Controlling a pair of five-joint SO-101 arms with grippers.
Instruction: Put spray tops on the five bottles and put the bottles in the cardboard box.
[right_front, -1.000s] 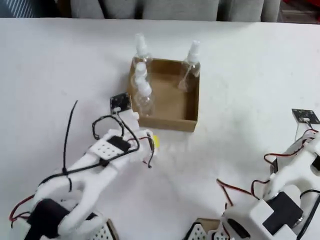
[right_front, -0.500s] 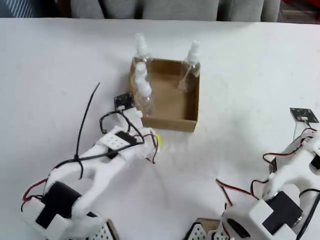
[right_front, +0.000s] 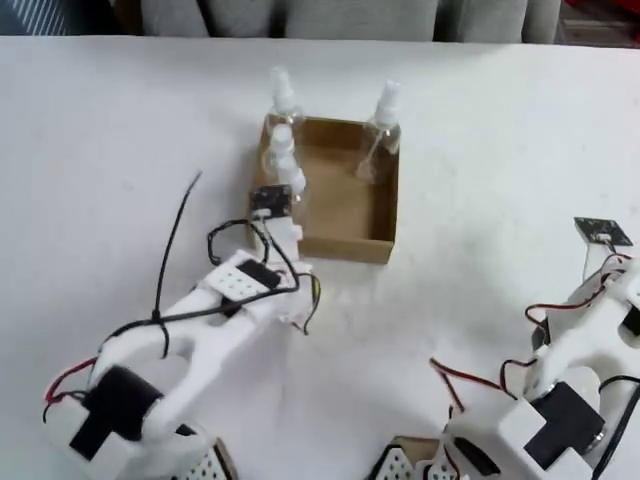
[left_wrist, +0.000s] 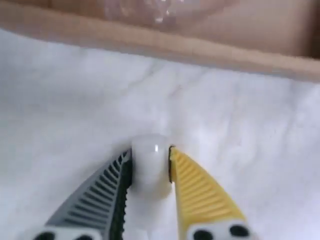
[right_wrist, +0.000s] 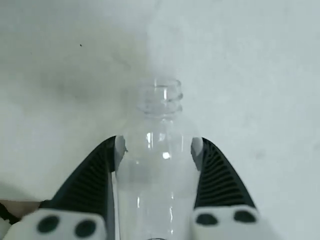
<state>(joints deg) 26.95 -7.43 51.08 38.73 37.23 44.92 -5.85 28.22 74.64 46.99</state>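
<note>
White table (right_front: 480, 150): cardboard box (right_front: 340, 243) toward far edge, capped bottles (right_front: 384, 120) inside. Right gripper (right_wrist: 157, 144) clamps uncapped bottle (right_wrist: 158, 170) toward near right corner. Left gripper (left_wrist: 150, 155) pinches spray top (left_wrist: 149, 170) beside box's near wall. Risk: shallow pinch, so top may slip or tilt at neck.

The left end effector (left_wrist: 150, 153) is wearing one grey ribbed finger (left_wrist: 97, 197) and one yellow; the spray top (left_wrist: 150, 172) is showing white, the cardboard box (right_front: 336, 243) brown.

The right hand (right_wrist: 156, 150) grips an uncapped clear bottle (right_wrist: 156, 170).
</note>
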